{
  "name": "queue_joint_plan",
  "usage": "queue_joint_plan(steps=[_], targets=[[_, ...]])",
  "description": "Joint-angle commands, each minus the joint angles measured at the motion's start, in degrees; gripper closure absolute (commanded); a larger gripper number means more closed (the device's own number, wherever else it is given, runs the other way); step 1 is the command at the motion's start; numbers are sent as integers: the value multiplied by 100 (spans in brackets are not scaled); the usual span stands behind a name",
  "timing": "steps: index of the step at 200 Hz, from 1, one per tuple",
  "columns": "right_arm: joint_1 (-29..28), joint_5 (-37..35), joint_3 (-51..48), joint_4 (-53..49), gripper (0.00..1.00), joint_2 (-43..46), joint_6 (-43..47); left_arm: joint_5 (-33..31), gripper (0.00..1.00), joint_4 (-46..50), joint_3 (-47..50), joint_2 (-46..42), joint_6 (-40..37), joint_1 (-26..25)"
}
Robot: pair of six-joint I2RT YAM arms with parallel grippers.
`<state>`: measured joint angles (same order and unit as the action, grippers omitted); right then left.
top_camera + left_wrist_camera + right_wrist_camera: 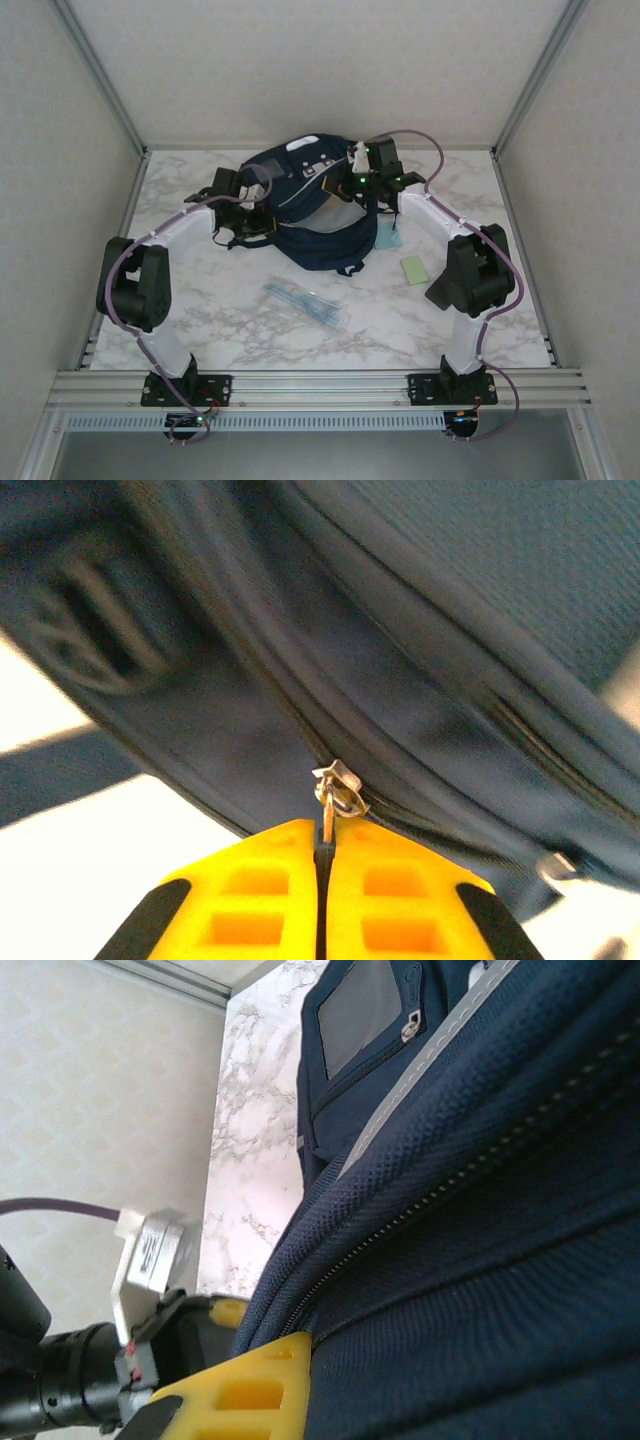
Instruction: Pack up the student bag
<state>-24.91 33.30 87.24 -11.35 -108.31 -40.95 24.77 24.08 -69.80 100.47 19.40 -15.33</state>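
The student bag [300, 205], dark navy with thin white stripes and a grey patch, lies at the back middle of the marble table. My left gripper [252, 218] is at the bag's left side. In the left wrist view its yellow fingers [270, 890] are shut on a small metal zipper pull [336, 788] on the bag's zip line. My right gripper [360, 178] is at the bag's upper right edge. In the right wrist view one yellow finger [250, 1385] presses against the bag's fabric [480, 1260] beside a zipper seam, and the fabric hides the other finger.
A clear pouch of pens [303, 302] lies in front of the bag. A green pad [413, 268] and a pale teal item [390, 237] lie to the bag's right. White walls close the table at the back and sides.
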Motion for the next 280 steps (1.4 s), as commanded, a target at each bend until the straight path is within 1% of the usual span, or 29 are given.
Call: queue_joint_plan(steps=[1,10,24,35,42,44,48,52,59,60,62,69,82,86,89,97,104,106,113,125,133,149,169,190,206,209,224,248,280], targets=[[-12,216,96,388,100,167,24,-2810,100,442,-249,212,342,335],[-55,239,133,380,100,121,22,-3270,100,352,-373,284,371,406],[-147,280,202,385,100,39,1,-3749,100,274,-645,442,465,487],[-225,331,264,379,100,-33,-9,-3917,100,354,-919,577,503,528],[-279,356,297,364,100,-66,-2,-3872,100,455,-1100,647,504,526],[-294,356,301,363,100,-71,-3,-3854,99,483,-1144,660,506,523],[-316,358,310,346,100,-76,-1,-3780,94,522,-1210,675,512,525],[-345,346,316,345,100,-84,8,-3708,88,540,-1248,672,525,519],[-379,333,312,332,100,-85,17,-3594,68,565,-1245,624,577,514],[-381,334,311,330,100,-89,17,-3585,67,564,-1246,615,589,514],[-394,339,311,325,100,-92,19,-3543,60,574,-1235,593,602,514],[-422,351,326,309,100,-108,19,-3420,44,585,-1166,488,663,498],[-472,368,401,172,100,-144,46,-3174,28,540,-899,171,772,464],[-484,362,430,97,96,-160,77,-3135,23,503,-783,43,824,444],[-495,364,447,50,90,-163,95,-3103,21,486,-721,-45,860,436],[-510,341,431,-63,74,-141,155,-2970,12,375,-418,-343,961,415],[-506,337,369,-174,62,-97,239,-2860,8,316,-187,-572,1066,409],[-506,331,347,-214,58,-77,268,-2837,4,297,-125,-649,1097,413],[-507,306,254,-340,50,21,407,-2696,1,217,100,-889,1173,413],[-528,264,89,-671,37,205,742,-2504,0,121,413,-1240,1236,408],[-554,188,18,-1008,20,330,1018,-2430,0,108,560,-1416,1257,402],[-717,-63,-139,-1808,2,567,1646,-2268,0,168,703,-1620,1216,406],[-1030,-628,-578,-2467,1,867,2109,-2194,0,220,787,-1789,1165,408],[-1418,-1075,-1220,-2723,1,1106,2290,-2213,0,178,901,-1957,1163,413],[-1755,-1575,-1590,-2851,1,1199,2391,-2209,0,126,967,-2064,1163,426],[-1934,-1680,-1658,-2863,1,1203,2397,-2206,0,116,976,-2078,1163,427],[-2377,-2317,-1906,-2855,1,1238,2490,-2180,0,134,994,-2110,1147,426],[-2963,-3082,-1975,-2795,1,1021,2696,-2129,0,141,1042,-2149,1132,423],[-3316,-3660,-1746,-2674,1,365,2990,-2082,0,114,1194,-2254,1119,426]])
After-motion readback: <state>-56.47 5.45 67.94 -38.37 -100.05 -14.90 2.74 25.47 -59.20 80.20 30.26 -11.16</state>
